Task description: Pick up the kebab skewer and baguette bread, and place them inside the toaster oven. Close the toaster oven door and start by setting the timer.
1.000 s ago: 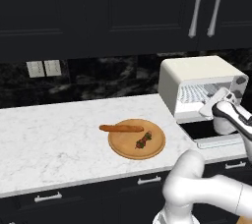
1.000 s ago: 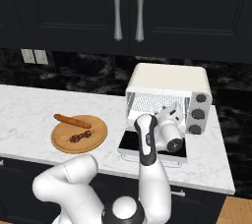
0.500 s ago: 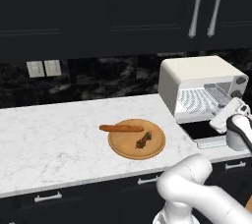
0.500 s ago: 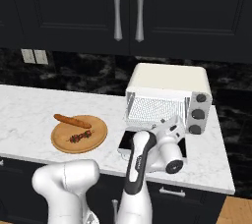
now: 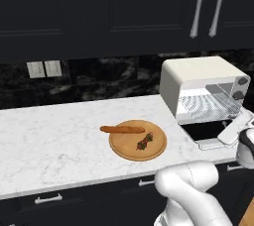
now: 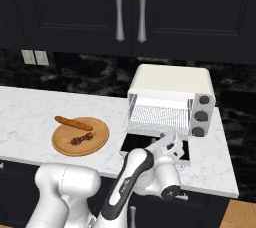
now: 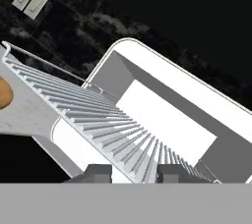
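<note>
The cream-white toaster oven point(image 5: 198, 84) point(image 6: 170, 97) stands at the counter's right end. Its dark glass door point(image 5: 203, 131) point(image 6: 145, 144) is folded down flat, and the wire rack point(image 7: 106, 127) juts out of the mouth. My gripper point(image 5: 230, 128) point(image 6: 172, 139) point(image 7: 134, 174) hovers low over the door's front edge, aimed into the oven, open with nothing between its fingertips point(image 7: 98, 173). To the left, the long orange-brown baguette point(image 5: 121, 129) point(image 6: 73, 122) and the short dark kebab skewer point(image 5: 144, 141) point(image 6: 81, 139) lie on a round wooden plate point(image 5: 124, 148) point(image 6: 97, 132).
Black upper cabinets with silver handles point(image 5: 198, 7) hang above the oven. Two wall sockets point(image 5: 43, 69) sit on the dark backsplash. The white marble counter point(image 5: 49, 136) runs left of the plate. My own arm point(image 6: 130, 177) rises in front of the counter.
My hand has drawn back from the oven's mouth, down toward the counter's front edge. Plate, baguette and skewer have not moved.
</note>
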You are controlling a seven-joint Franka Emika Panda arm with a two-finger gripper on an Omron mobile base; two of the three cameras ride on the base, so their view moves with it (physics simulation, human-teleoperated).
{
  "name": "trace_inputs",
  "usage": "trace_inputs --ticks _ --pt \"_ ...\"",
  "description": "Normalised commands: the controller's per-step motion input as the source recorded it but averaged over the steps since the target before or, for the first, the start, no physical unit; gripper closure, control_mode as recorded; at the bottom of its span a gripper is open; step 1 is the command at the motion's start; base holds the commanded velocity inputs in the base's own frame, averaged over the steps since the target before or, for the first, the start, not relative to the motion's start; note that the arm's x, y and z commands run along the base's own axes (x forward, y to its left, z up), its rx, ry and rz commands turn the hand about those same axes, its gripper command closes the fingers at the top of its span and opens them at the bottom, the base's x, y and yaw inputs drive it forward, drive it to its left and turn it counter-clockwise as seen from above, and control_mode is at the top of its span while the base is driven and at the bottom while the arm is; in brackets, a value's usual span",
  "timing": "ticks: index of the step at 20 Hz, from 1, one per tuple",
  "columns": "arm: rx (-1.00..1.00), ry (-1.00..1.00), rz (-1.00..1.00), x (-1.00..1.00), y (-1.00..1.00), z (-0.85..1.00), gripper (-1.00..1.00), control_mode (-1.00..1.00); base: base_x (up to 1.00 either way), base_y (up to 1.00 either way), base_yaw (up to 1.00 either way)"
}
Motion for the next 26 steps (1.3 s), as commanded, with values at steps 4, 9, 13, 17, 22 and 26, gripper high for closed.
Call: trace_inputs --ticks 4,9,13,17,22,26 --pt "0.0 0.14 0.0 -0.85 0.0 1.0 1.0 -1.0 0.0 0.0 0.0" --pt "0.0 0.25 0.0 -0.76 0.07 1.0 1.0 -1.0 0.0 0.0 0.0" --pt "0.0 0.35 -0.04 -0.58 0.77 0.71 1.0 -1.0 0.0 0.0 0.0" --pt "0.0 0.52 -0.06 -0.28 0.87 0.48 1.0 -1.0 0.0 0.0 0.0" --pt "0.03 0.4 -0.12 -0.33 0.94 0.21 1.0 -1.0 0.0 0.0 0.0" --pt "0.09 0.32 -0.35 -0.12 1.0 -0.03 1.0 -1.0 0.0 0.0 0.0"
